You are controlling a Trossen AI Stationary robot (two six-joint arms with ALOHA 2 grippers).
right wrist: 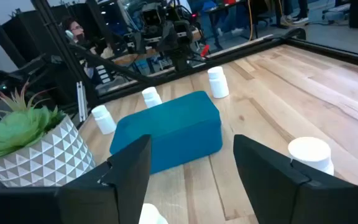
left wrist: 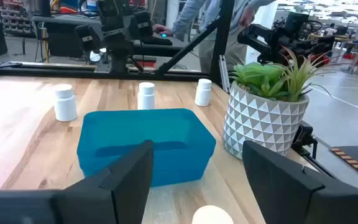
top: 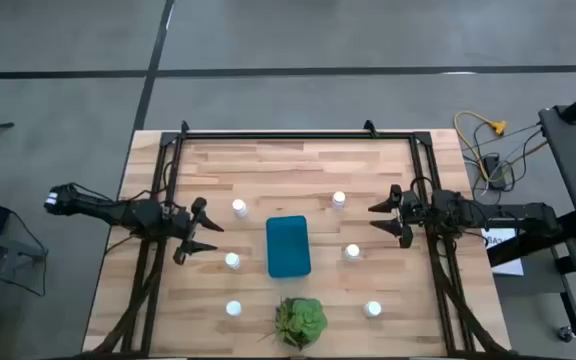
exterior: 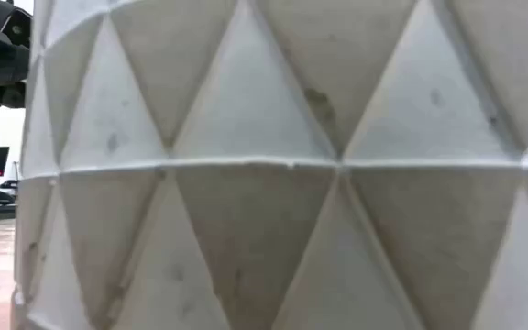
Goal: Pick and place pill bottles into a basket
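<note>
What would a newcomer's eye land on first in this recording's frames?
The teal basket at the table's centre stands out, empty, with six white pill bottles scattered around it. A leafy green plant in a white patterned pot sits at the near edge. The left gripper and right gripper flank the basket, both open.

Two dark, slender jointed arms, each ending in a black left gripper [top: 206, 231] or right gripper [top: 380, 219] with two broad, flat-faced fingers (matte plastic)
</note>
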